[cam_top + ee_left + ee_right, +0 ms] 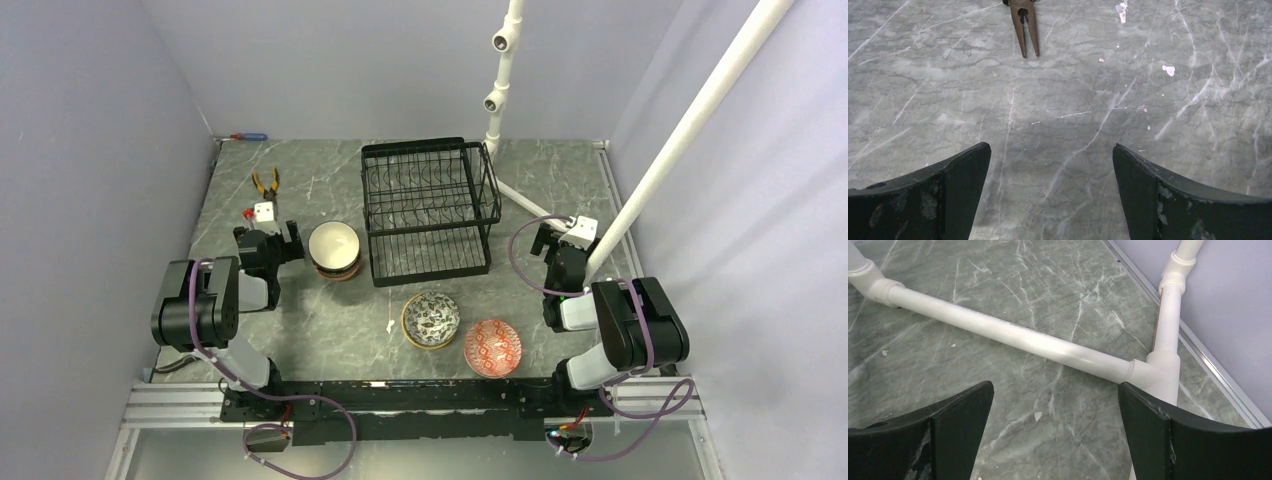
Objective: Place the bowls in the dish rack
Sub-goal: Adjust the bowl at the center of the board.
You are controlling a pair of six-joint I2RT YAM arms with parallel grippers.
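The black wire dish rack (430, 212) stands at the table's middle back, with no bowls showing in it. A stack of bowls with a cream one on top (334, 248) sits just left of the rack. A blue-patterned bowl (431, 319) on a brown one and a red-patterned bowl (492, 347) sit in front of the rack. My left gripper (268, 235) is open and empty just left of the cream stack; its wrist view (1050, 147) shows bare table and the pliers' tips. My right gripper (566, 236) is open and empty right of the rack, over bare table (1055, 385).
Orange-handled pliers (265, 181) lie ahead of the left gripper, their tips showing in the left wrist view (1025, 25). A white pipe stand (500, 90) rises behind the rack; its base pipes (1013, 335) lie ahead of the right gripper. A screwdriver (248, 135) lies at the back left wall.
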